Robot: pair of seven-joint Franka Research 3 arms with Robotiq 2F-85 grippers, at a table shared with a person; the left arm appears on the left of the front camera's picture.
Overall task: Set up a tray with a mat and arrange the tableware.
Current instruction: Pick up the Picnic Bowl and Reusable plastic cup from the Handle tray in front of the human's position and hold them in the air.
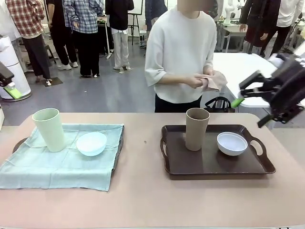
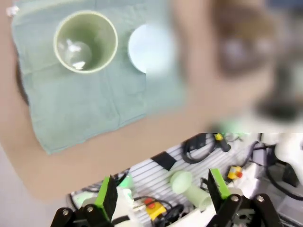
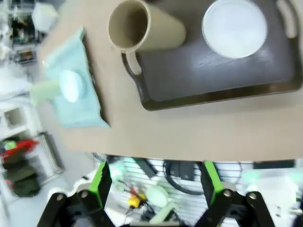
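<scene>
On the left a pale green mat [image 1: 62, 160] covers a dark tray [image 1: 119, 143], with a pale green tumbler [image 1: 49, 129] and a light blue bowl [image 1: 91, 143] on it. On the right a bare dark brown tray [image 1: 214, 164] carries a brown tumbler [image 1: 197, 129] and a whitish bowl [image 1: 232, 143]. My right gripper [image 1: 248, 95] hovers open above the table's far right. The right wrist view looks down on the brown tumbler [image 3: 142, 28], whitish bowl [image 3: 234, 28] and right gripper [image 3: 154, 182]. My left gripper [image 2: 161, 191] is open, high up to the left of the green tumbler [image 2: 85, 41] and mat [image 2: 80, 104].
A person in a white top [image 1: 183, 57] stands at the far side, holding a brownish cloth [image 1: 214, 81] in both hands. Bare tabletop [image 1: 143, 191] lies between and in front of the trays. Other people stand farther back.
</scene>
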